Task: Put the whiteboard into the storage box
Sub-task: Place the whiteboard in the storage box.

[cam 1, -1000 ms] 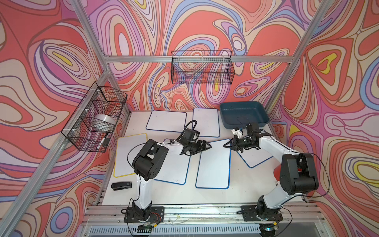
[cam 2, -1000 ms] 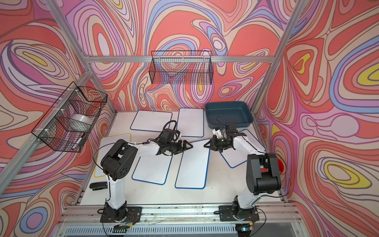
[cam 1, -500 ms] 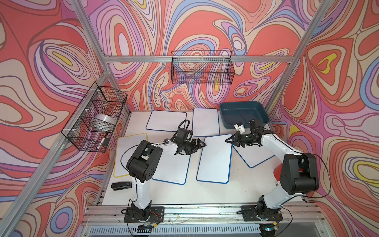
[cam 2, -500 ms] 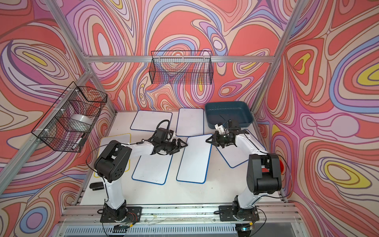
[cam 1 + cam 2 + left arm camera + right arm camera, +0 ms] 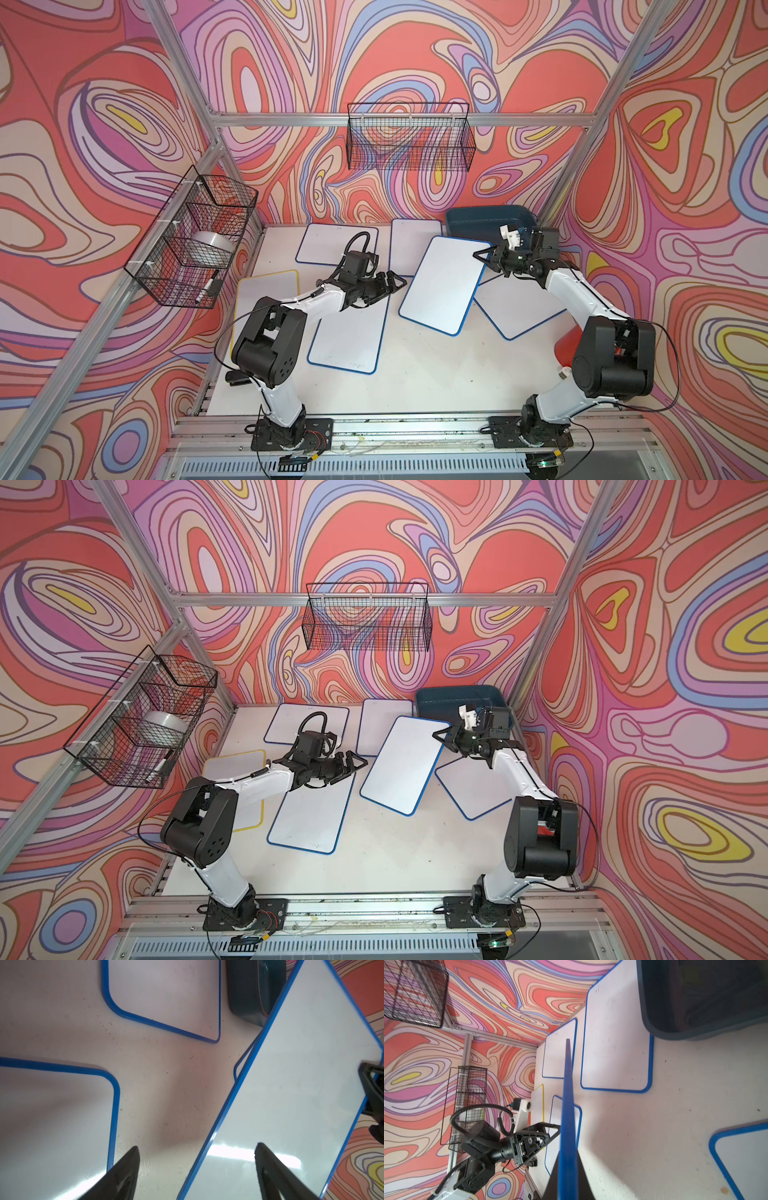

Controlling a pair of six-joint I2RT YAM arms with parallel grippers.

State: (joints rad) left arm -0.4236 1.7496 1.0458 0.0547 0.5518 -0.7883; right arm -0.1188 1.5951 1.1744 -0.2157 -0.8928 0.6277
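Now my right pincer (image 5: 482,257) is clenched on a long edge of the whiteboard (image 5: 442,284), holding it tilted off the table (image 5: 415,374) so it can clear the rim of the storage box (image 5: 473,218) just beyond. My left pincer (image 5: 397,283) gapes empty beside it, seemingly not touching.

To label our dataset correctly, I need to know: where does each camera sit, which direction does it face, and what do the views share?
Top views: high above the front edge, looking down at the table; the left arm and right arm show whole.
Left wrist: on the left arm, facing the held whiteboard; the open left gripper shows.
Right wrist: on the right arm, sighting along that whiteboard's edge; the right gripper, shut on it, shows.
Shared: all show the held whiteboard and the storage box.
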